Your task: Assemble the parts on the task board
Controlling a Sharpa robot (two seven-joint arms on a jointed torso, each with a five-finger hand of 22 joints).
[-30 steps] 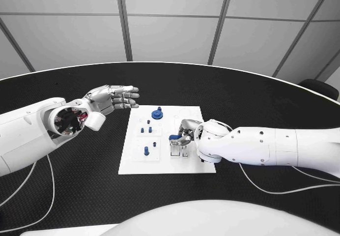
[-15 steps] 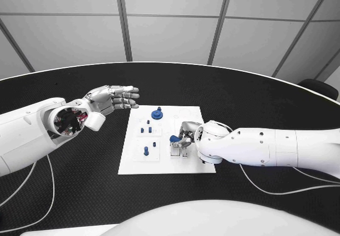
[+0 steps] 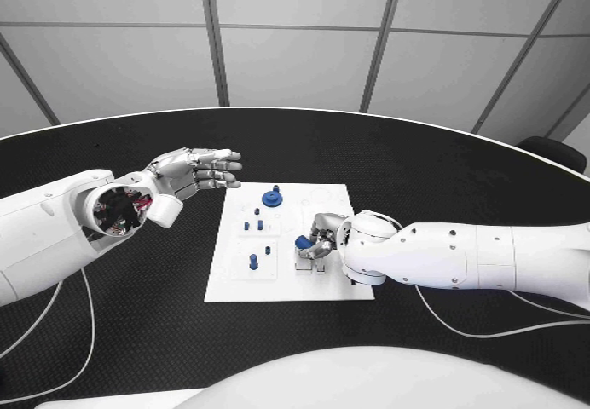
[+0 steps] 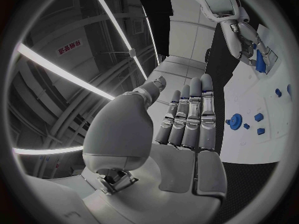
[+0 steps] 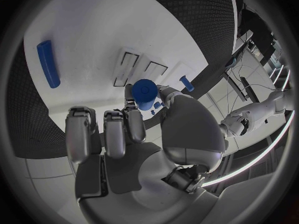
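While the round blue part [image 3: 303,243] sat pinched between thumb and fingers of the right robot hand [image 3: 322,236], it hung over the right side of the task board [image 3: 234,285], just above the pair of narrow slots [image 5: 138,65] there. Judging by the right wrist view, its flat end faced away from the palm, the slots lying just beyond it. The left robot hand [image 3: 197,170] hovered well apart over the table [image 3: 147,324], fingers together, flat, holding nothing.
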